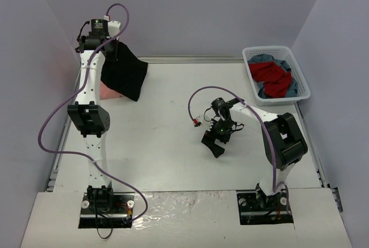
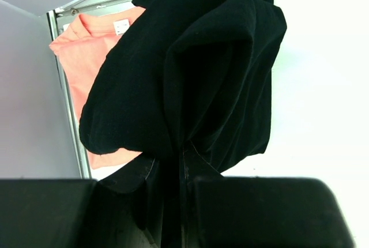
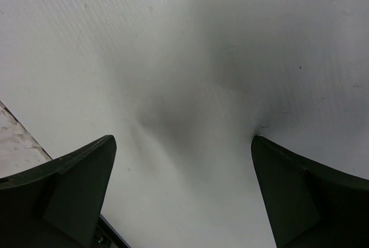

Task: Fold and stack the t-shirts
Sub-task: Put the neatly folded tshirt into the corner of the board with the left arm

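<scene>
My left gripper (image 1: 115,49) is raised at the far left and is shut on the black t-shirt (image 1: 124,75), which hangs bunched from it down to the table. In the left wrist view the black t-shirt (image 2: 190,75) fills the middle, pinched between the closed fingers (image 2: 204,170). The salmon-pink t-shirt (image 2: 86,52) lies flat on the table under and behind it, mostly hidden in the top view (image 1: 106,91). My right gripper (image 1: 214,142) is open and empty, low over bare table at centre right; its fingers (image 3: 75,184) stand wide apart.
A white basket (image 1: 300,74) at the far right holds red and blue clothes. The table's metal edge (image 2: 63,86) and grey side wall are close on the left. Purple cables loop off both arms.
</scene>
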`<state>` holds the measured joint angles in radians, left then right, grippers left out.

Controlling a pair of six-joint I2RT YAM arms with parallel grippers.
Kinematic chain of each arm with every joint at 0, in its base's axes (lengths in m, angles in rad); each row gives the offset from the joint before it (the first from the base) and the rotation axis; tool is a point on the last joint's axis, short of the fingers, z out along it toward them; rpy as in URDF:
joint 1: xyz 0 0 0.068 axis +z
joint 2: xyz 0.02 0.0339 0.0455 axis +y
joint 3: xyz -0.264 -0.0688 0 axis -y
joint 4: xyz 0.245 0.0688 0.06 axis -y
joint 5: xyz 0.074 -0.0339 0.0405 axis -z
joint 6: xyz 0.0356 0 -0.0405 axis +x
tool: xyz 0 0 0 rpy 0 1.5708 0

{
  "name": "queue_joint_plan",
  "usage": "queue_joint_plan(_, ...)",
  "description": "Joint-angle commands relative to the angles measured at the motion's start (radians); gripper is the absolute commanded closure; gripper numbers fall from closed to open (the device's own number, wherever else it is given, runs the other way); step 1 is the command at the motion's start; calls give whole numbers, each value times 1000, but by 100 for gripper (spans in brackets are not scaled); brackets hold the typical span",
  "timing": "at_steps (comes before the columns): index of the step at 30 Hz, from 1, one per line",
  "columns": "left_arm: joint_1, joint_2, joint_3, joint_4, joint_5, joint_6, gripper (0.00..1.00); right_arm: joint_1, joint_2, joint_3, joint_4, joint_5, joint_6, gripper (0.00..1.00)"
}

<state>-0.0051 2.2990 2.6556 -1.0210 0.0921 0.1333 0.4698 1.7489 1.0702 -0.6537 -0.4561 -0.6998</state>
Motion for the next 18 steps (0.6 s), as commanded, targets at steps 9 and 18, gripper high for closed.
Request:
queue_joint_plan(9, 1, -128, 50, 39, -63, 43, 98, -7, 23, -9, -32, 19, 6, 0)
queue_joint_plan(18, 45, -136, 46, 56, -77, 48, 98, -7, 32, -9, -32, 22, 10, 0)
